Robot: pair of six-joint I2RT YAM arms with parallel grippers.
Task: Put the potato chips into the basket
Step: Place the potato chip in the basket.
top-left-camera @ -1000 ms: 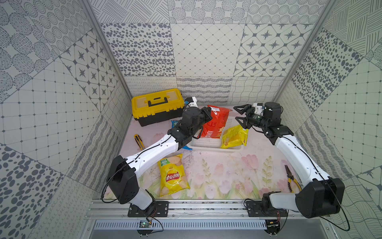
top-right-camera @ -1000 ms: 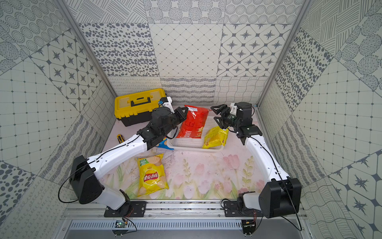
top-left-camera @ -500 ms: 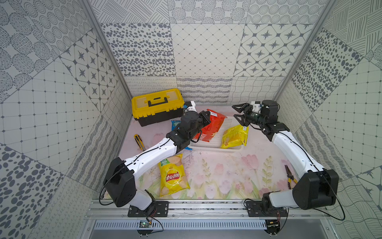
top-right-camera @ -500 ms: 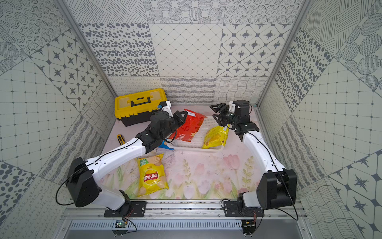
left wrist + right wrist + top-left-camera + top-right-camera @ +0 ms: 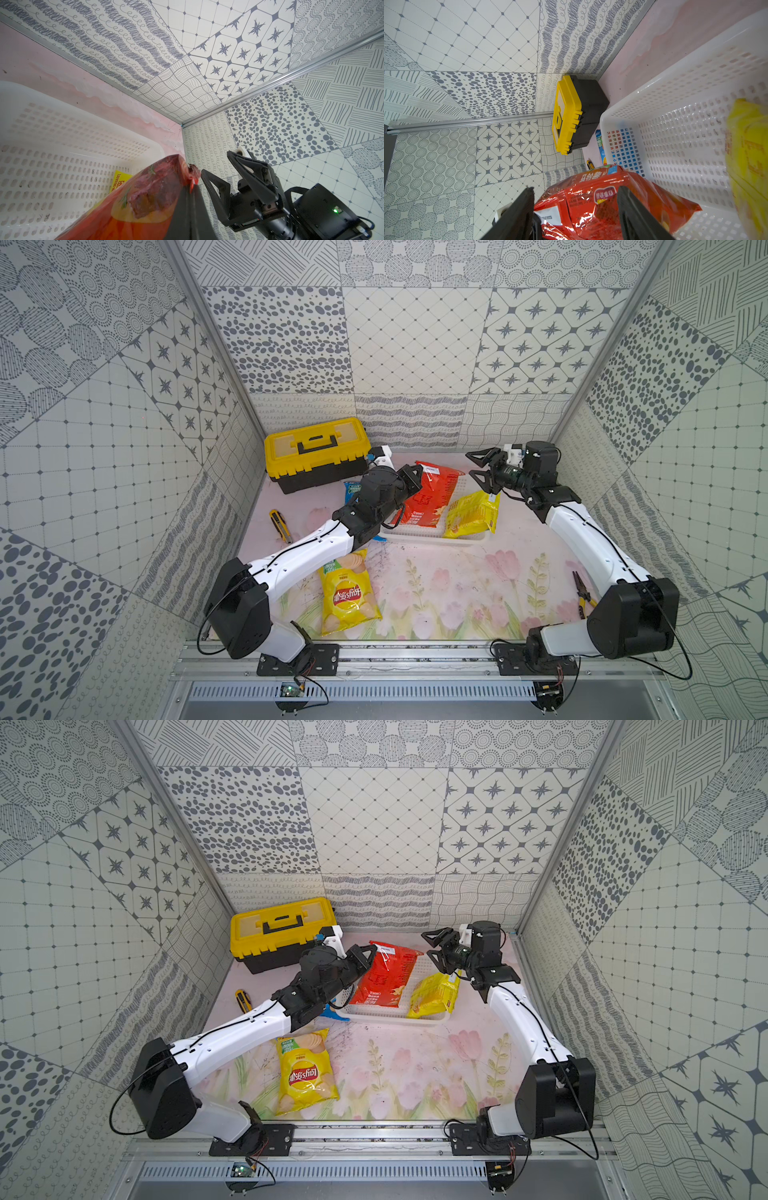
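Note:
My left gripper (image 5: 415, 470) (image 5: 368, 950) (image 5: 192, 187) is shut on the top edge of the red potato chips bag (image 5: 428, 499) (image 5: 384, 977) (image 5: 145, 199). The bag leans into the white basket (image 5: 432, 537) (image 5: 62, 128) (image 5: 675, 104). A yellow bag (image 5: 471, 514) (image 5: 749, 155) lies in the basket's right end. My right gripper (image 5: 478, 467) (image 5: 432, 946) (image 5: 575, 189) hovers open just right of the red bag's top, holding nothing. Another yellow bag (image 5: 349, 597) lies on the table in front. A blue bag (image 5: 353, 489) lies left of the basket, mostly hidden by my left arm.
A yellow-and-black toolbox (image 5: 318, 452) stands at the back left, close to my left wrist. A yellow utility knife (image 5: 280, 524) lies by the left wall. Pliers (image 5: 582, 593) lie by the right wall. Patterned walls enclose the table on three sides.
My left gripper has lowered and tilted the red bag down into the basket. My right gripper has stayed open beside it, hardly shifting.

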